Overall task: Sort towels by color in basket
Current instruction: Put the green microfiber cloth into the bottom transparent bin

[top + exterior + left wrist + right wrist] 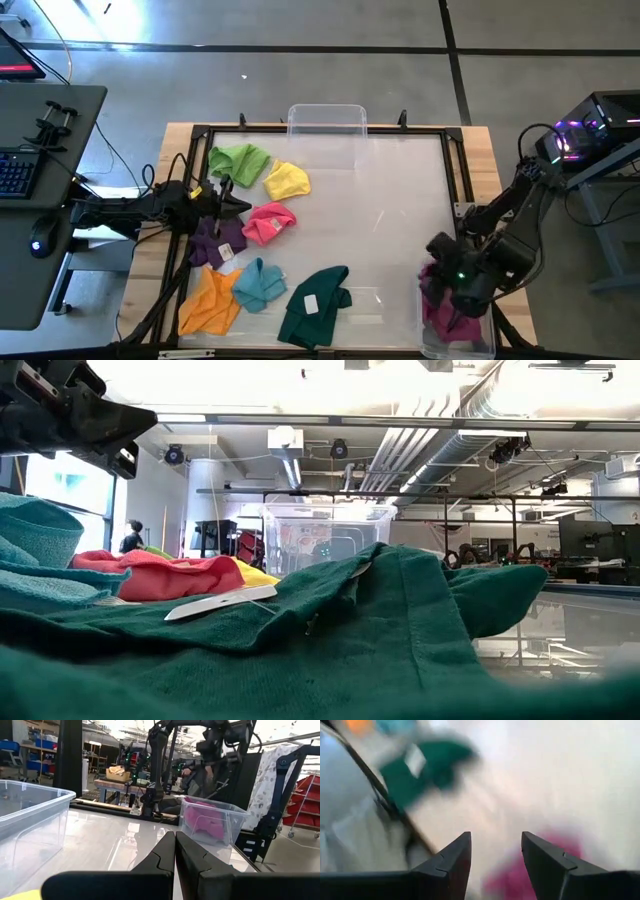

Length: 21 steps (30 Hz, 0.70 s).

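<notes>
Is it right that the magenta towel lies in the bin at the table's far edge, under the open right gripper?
Not quite: the magenta towel lies in the near right corner bin; the far one is empty. The high view shows it, under the open right gripper.

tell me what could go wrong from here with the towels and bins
The right gripper is open over the clear bin at the table's near right corner, with the magenta towel under it; the fingers might snag the cloth on the way up. The dark green towel lies at the near table edge and could slide off if nudged. The purple towel sits partly under the shut left gripper, so it may be dragged.
</notes>
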Motion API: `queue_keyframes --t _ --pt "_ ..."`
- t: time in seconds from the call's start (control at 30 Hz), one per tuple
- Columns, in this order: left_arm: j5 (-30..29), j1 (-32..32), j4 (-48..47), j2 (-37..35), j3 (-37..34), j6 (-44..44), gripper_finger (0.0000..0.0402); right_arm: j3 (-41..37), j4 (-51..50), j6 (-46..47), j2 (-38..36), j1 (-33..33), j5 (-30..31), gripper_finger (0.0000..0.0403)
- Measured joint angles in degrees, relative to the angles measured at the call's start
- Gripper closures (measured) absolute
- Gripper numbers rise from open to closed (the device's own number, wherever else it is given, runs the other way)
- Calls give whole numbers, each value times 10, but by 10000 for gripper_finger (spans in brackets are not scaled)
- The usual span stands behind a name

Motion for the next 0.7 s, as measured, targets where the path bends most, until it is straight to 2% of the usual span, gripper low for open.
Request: queue_keyframes --t 0.07,0.1,0.17,0.3,0.53,0.6,0.7 --pt "0 0 0 0 0 0 401 -5 28 -89 6 -11 87 234" --pt "0 0 0 0 0 0 401 -13 49 -131 10 -21 106 234" --pt "0 0 0 0 0 0 401 -33 101 -200 18 -51 100 234" --pt "0 0 0 0 0 0 401 -86 270 -363 41 -120 43 230" --pt "0 0 -1 0 0 -1 401 -195 705 -657 139 -223 -145 182" --pt "0 0 -1 0 0 -1 401 -205 778 -734 185 -242 -186 166" --pt "0 0 -1 0 0 -1 401 -204 830 -842 253 -259 -242 153"
